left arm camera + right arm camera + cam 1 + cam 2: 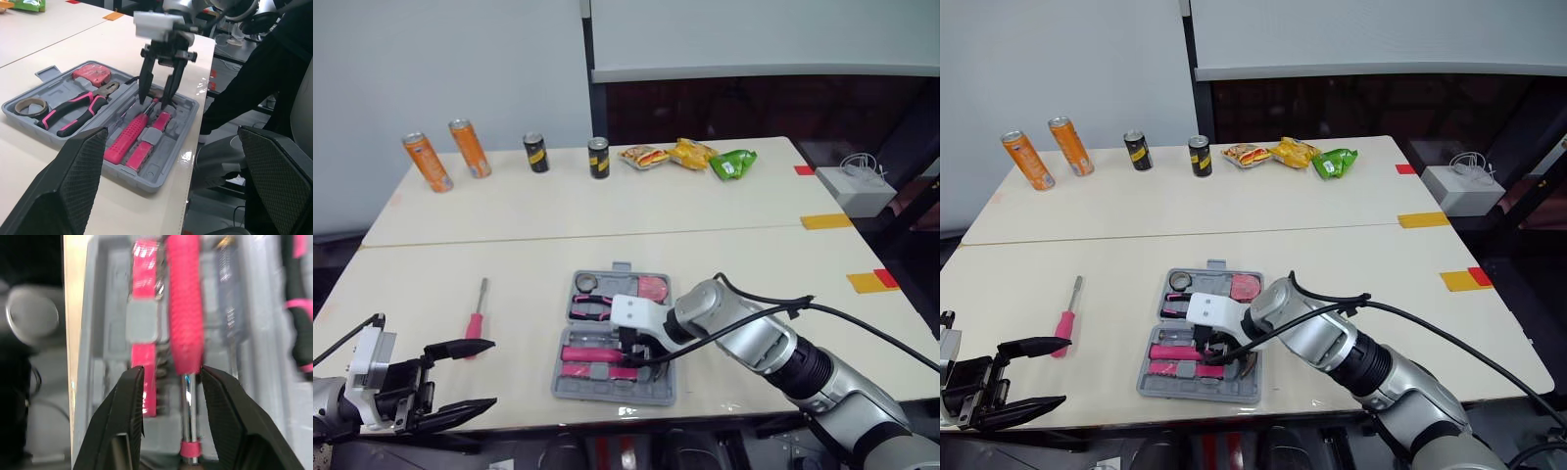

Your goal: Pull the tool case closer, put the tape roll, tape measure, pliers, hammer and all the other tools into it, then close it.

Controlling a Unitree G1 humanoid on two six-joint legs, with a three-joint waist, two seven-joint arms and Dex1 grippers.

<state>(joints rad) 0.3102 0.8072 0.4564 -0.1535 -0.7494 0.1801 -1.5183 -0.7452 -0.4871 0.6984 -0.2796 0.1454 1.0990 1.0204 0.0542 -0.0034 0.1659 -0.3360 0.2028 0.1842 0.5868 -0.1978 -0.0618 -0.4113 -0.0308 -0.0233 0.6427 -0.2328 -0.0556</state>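
1 tool case (656, 390) | 1 screwdriver (477, 311) on table | 4 cans (471, 148) | right pincer (153, 103) released, in case | left pincer (493, 372) released

Looking like a robot test lab, two pale tables (607, 211) standing pushed together, coloured tape markers (826, 221) sticking to them, cans (428, 162) and snack packets (690, 154) lining the far edge

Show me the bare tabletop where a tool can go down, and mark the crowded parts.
Bare: the strip between screwdriver and tool case; the wide band from the case back to the cans and snack packets. Crowded: inside the case, where the right pincer stands open over pink-handled tools, and the far edge.
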